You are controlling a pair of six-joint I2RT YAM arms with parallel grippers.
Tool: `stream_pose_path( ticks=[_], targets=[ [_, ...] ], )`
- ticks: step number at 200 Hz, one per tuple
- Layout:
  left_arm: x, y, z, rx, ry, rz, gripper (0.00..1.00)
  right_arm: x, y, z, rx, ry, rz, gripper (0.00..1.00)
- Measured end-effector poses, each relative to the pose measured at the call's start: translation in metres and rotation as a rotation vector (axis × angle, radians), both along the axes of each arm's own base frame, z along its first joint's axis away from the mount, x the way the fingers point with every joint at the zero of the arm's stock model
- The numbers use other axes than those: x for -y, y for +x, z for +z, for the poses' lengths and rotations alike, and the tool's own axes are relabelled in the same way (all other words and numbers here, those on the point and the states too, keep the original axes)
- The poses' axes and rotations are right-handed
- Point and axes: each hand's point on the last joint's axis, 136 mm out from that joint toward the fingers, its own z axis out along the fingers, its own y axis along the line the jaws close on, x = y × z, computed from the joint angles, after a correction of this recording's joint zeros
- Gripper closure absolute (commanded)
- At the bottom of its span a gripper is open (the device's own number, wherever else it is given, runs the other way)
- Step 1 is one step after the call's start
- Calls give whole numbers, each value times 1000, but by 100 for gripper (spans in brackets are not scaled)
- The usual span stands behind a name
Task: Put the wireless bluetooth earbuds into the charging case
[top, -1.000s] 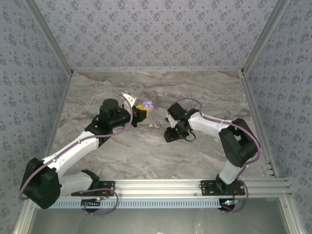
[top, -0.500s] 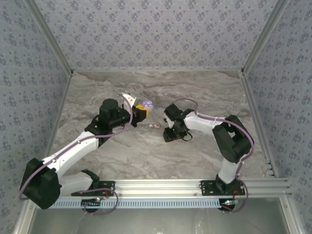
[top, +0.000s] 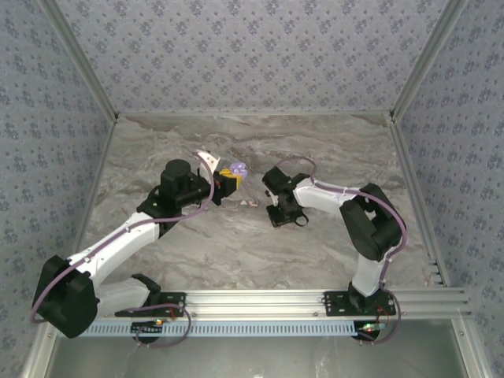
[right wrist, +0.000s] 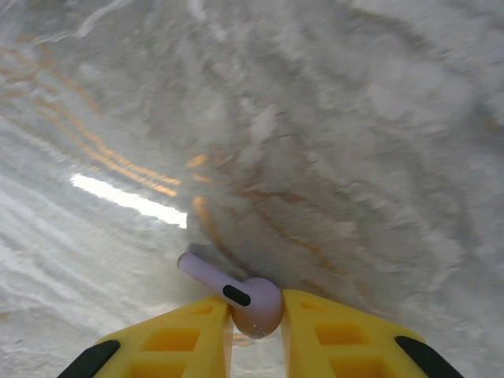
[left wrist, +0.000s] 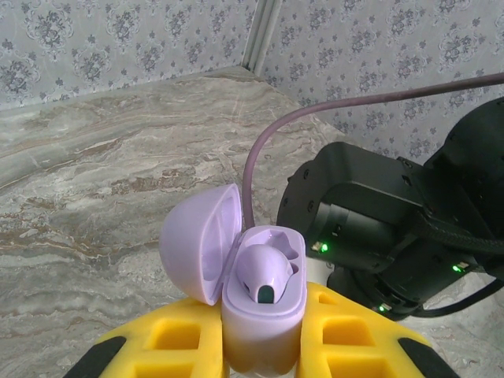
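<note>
The left gripper [left wrist: 264,337] is clamped on a lilac charging case [left wrist: 264,311], one yellow finger [left wrist: 177,342] pressed against each side. The case stands upright with its lid [left wrist: 201,244] swung open to one side. The right gripper [right wrist: 256,335] is pinched on the rounded head of a lilac earbud [right wrist: 253,303], whose stem sticks out sideways just above the marble table [right wrist: 354,118], a little to the right of the case.

There is one case and two lilac earbuds: the held one, and a seated earbud [left wrist: 266,272] in a well of the case. Seen from above, a few pale specks [top: 250,202] lie on the table near the case, too small to identify. The bottom of the case is cut off, and the table under the right gripper is blurred.
</note>
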Motion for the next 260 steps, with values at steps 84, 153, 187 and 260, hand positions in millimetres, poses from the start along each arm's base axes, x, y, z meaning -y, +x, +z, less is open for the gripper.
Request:
stream_pose_path(
  ticks=[84, 153, 187, 260],
  targets=[
    [-1, 1, -1, -1, 2, 3, 87, 16, 41, -2, 4, -47, 64, 71],
    [-2, 1, -3, -5, 4, 7, 87, 23, 45, 0, -3, -55, 78, 50],
    [-2, 2, -4, -6, 5, 7, 87, 21, 44, 11, 3, -21, 73, 49],
    [-1, 2, -7, -13, 9, 7, 88, 0, 27, 32, -21, 149, 65, 80]
  ],
)
